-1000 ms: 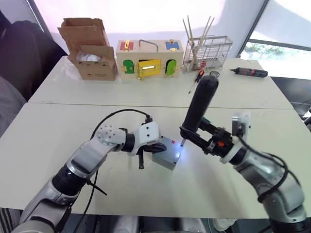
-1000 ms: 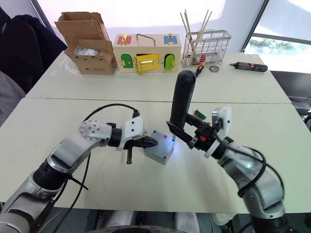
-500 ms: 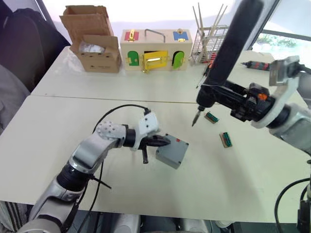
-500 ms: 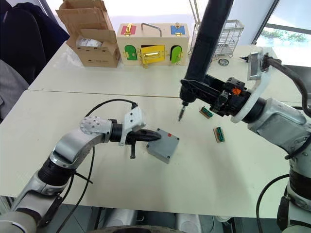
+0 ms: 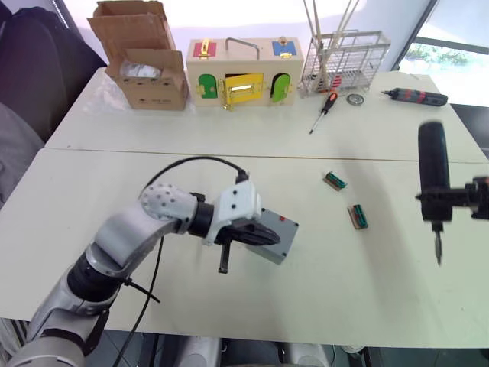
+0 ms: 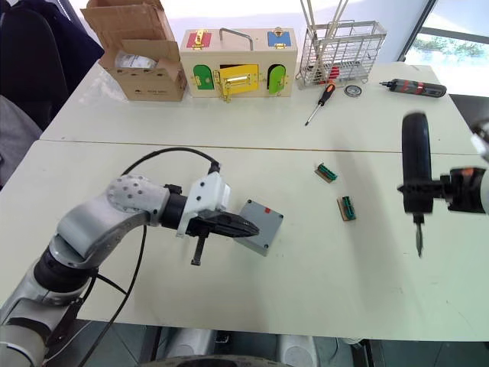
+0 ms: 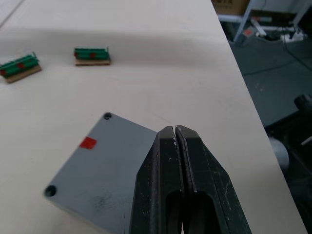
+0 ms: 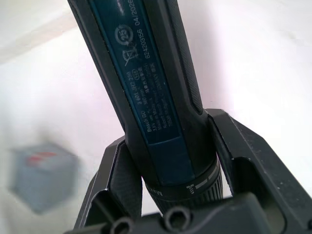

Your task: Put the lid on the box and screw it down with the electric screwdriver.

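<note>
Now, from the head views, we see the box (image 5: 276,238) lying on the near desk (image 5: 92,191) with its lid on, a small red mark on top, and the left hand (image 6: 243,228) held in the air above its left side. Two small green connector pieces (image 5: 357,216) lie between the box and the right hand (image 5: 437,205), which holds the electric screwdriver (image 5: 432,183) upright above the desk, bit down, well apart from the box. On the far desk stand a cardboard carton (image 5: 141,65), a wooden box (image 5: 243,73) with coloured doors, a wire rack (image 5: 341,61), an orange-and-black screwdriver (image 5: 322,111) and a dark driver (image 5: 415,95) with red bands.

From the left wrist, we see that hand's fingers (image 7: 168,165) pressed together above the grey lid (image 7: 97,170).

From the right wrist, we see that hand's fingers (image 8: 248,161) clamped round the driver, whose label reads "04/2020" plus finer print we cannot read.
</note>
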### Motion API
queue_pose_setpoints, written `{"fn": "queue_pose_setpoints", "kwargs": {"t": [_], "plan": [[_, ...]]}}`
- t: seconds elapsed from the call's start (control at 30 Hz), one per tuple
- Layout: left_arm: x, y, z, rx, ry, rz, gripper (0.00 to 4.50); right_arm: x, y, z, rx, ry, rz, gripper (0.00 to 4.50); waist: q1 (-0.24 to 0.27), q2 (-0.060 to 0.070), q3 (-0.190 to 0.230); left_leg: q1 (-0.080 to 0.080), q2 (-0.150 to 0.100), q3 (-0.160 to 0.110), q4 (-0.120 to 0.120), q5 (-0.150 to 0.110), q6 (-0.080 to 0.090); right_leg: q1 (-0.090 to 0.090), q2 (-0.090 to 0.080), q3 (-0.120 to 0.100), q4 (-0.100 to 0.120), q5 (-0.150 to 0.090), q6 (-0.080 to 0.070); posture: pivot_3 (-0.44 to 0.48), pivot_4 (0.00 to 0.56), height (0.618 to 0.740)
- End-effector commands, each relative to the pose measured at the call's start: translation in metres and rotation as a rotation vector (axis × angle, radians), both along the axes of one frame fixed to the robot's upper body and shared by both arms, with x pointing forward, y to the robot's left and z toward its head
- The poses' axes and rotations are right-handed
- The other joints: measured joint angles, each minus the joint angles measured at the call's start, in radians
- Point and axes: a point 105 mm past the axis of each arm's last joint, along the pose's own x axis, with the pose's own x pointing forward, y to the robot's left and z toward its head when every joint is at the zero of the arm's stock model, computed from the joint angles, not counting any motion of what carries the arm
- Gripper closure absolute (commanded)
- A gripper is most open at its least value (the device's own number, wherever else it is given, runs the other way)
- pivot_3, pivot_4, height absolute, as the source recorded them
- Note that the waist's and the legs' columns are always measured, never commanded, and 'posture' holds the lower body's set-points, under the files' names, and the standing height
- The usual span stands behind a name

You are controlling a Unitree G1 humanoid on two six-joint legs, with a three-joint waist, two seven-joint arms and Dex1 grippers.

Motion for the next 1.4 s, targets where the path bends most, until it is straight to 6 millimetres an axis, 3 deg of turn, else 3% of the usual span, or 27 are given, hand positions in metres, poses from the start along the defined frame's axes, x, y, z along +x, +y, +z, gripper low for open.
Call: {"fn": "queue_pose_setpoints", "kwargs": {"t": [0.03, 0.23, 0.53, 0.6, 0.73, 0.77, 0.83, 0.97, 1.1, 1.2, 1.4], "plan": [[-0.008, -0.006, 0.004, -0.019, -0.056, -0.031, 4.50, -0.010, 0.000, -0.008, 0.065, 0.085, 0.015, 2.67, -0.002, 0.001, 0.000, 0.000, 0.000, 0.000, 0.000, -0.001, 0.002, 0.000, 0.000, 0.001, 0.001, 0.001, 0.001, 0.000, 0.150, 0.735], [-0.006, -0.005, -0.006, -0.016, -0.044, 0.011, 4.50, 0.008, -0.018, -0.035, 0.061, 0.110, -0.111, 2.67, -0.005, 0.002, 0.000, 0.005, 0.000, 0.002, 0.001, 0.000, 0.003, -0.001, 0.001, 0.005, 0.010, 0.001, 0.001, 0.000, 0.150, 0.735], [0.012, 0.005, -0.008, -0.011, -0.054, 0.118, 4.50, 0.021, -0.021, -0.059, 0.002, 0.161, -0.108, 2.67, 0.002, 0.003, 0.000, 0.004, 0.000, 0.002, 0.001, 0.005, -0.005, -0.003, 0.002, 0.005, 0.012, 0.001, 0.001, 0.000, 0.150, 0.735], [0.018, 0.008, -0.008, -0.001, -0.066, 0.143, 4.50, 0.023, -0.022, -0.060, -0.015, 0.161, -0.099, 1.66, 0.000, 0.003, 0.000, 0.004, 0.000, 0.002, 0.002, 0.005, -0.005, -0.003, 0.002, 0.006, 0.012, 0.001, 0.001, 0.000, 0.150, 0.735], [0.036, 0.015, -0.009, 0.027, -0.123, 0.226, 4.50, 0.027, -0.025, -0.062, -0.059, 0.148, -0.092, 0.31, 0.000, 0.002, 0.000, 0.004, 0.000, 0.002, 0.002, 0.005, -0.005, -0.003, 0.002, 0.005, 0.013, 0.001, 0.002, 0.000, 0.150, 0.735], [0.040, 0.017, -0.008, 0.032, -0.131, 0.236, 4.50, 0.029, -0.024, -0.061, -0.064, 0.144, -0.083, 0.04, 0.000, 0.002, 0.000, 0.004, 0.000, 0.002, 0.002, 0.005, -0.005, -0.003, 0.002, 0.005, 0.013, 0.001, 0.002, 0.000, 0.150, 0.735], [0.049, 0.027, -0.007, 0.061, -0.162, 0.271, 4.50, 0.040, -0.022, -0.047, -0.127, 0.042, -0.015, 0.04, 0.000, 0.002, 0.000, 0.004, 0.000, 0.002, 0.002, 0.005, -0.005, -0.003, 0.002, 0.005, 0.013, 0.001, 0.002, 0.000, 0.150, 0.735], [0.060, 0.039, -0.011, 0.110, -0.185, 0.329, 4.50, 0.062, 0.002, -0.005, -0.285, -0.234, 0.262, 0.04, -0.004, 0.003, 0.000, 0.004, 0.000, 0.002, 0.002, 0.005, -0.006, -0.004, 0.003, 0.005, 0.014, 0.001, 0.002, 0.000, 0.150, 0.735], [0.064, 0.042, -0.024, 0.149, -0.171, 0.359, 4.50, 0.053, 0.063, 0.010, -0.308, -0.412, 0.626, 0.04, -0.004, 0.002, 0.000, 0.004, 0.001, 0.001, 0.001, 0.005, -0.006, -0.005, 0.003, 0.005, 0.014, 0.001, 0.002, 0.000, 0.150, 0.735], [0.059, 0.037, -0.035, 0.161, -0.135, 0.340, 4.50, 0.017, 0.122, -0.008, -0.126, -0.391, 0.856, 0.04, 0.002, 0.001, 0.000, 0.004, 0.001, 0.000, 0.001, 0.005, -0.006, -0.004, 0.003, 0.005, 0.014, 0.001, 0.002, 0.000, 0.150, 0.735], [0.060, 0.034, -0.046, 0.182, -0.119, 0.342, 4.50, -0.018, 0.159, -0.044, -0.060, -0.324, 0.981, 0.04, 0.004, 0.001, 0.000, 0.001, 0.000, -0.001, 0.011, 0.003, -0.004, -0.003, 0.003, 0.004, 0.017, 0.001, 0.002, 0.000, 0.150, 0.735]]}}
